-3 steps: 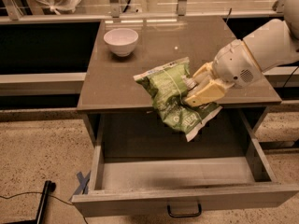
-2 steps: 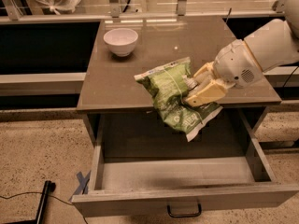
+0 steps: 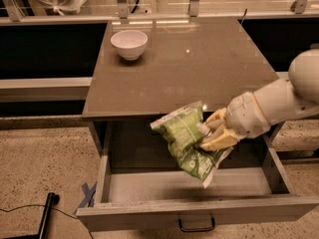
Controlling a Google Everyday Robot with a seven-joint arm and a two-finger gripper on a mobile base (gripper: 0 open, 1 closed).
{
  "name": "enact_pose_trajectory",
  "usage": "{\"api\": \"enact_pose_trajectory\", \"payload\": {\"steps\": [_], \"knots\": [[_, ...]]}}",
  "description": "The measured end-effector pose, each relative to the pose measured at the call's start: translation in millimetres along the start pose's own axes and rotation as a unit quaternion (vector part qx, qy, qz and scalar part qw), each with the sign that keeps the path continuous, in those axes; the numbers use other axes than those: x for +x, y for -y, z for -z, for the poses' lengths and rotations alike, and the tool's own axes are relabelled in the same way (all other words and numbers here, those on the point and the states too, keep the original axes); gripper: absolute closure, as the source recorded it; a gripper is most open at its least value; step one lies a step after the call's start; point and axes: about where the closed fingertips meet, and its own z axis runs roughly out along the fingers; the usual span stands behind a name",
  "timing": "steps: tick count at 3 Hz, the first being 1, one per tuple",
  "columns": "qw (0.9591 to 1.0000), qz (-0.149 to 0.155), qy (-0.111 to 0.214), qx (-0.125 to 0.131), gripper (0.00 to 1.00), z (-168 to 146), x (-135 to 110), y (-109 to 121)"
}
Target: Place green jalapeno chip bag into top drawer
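Since a second ago the arm point(image 3: 271, 108) has come down and toward the front, carrying the green jalapeno chip bag point(image 3: 182, 133) off the level of the tabletop point(image 3: 184, 68). The bag now hangs below the table's front edge, over the open top drawer point(image 3: 199, 214). The gripper point(image 3: 212, 133) sits at the bag's right side, just in front of the table edge. Its cream fingers point(image 3: 219, 141) are pinched onto the crinkled bag, which tilts with its white sealed edge pointing down and to the right into the drawer's opening. The bag is in the air above the drawer floor, near the middle. The drawer is pulled well out, its grey front panel nearest the camera with the dark handle point(image 3: 197, 226) at its lower middle. The white bowl point(image 3: 129, 44) stands at the tabletop's far left corner, well apart from the bag. Blue tape point(image 3: 88, 193) and a black cable point(image 3: 30, 208) lie on the floor at the left.
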Motion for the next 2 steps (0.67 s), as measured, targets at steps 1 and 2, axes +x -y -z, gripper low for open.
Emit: {"api": "enact_pose_trajectory", "payload": {"steps": [1, 2], "knots": [[0.9996, -0.017, -0.007, -0.02, 1.0, -38.2, 69.4, -18.5], [0.9995, -0.017, -0.005, -0.025, 0.73, -42.0, 68.3, -19.5]]}}
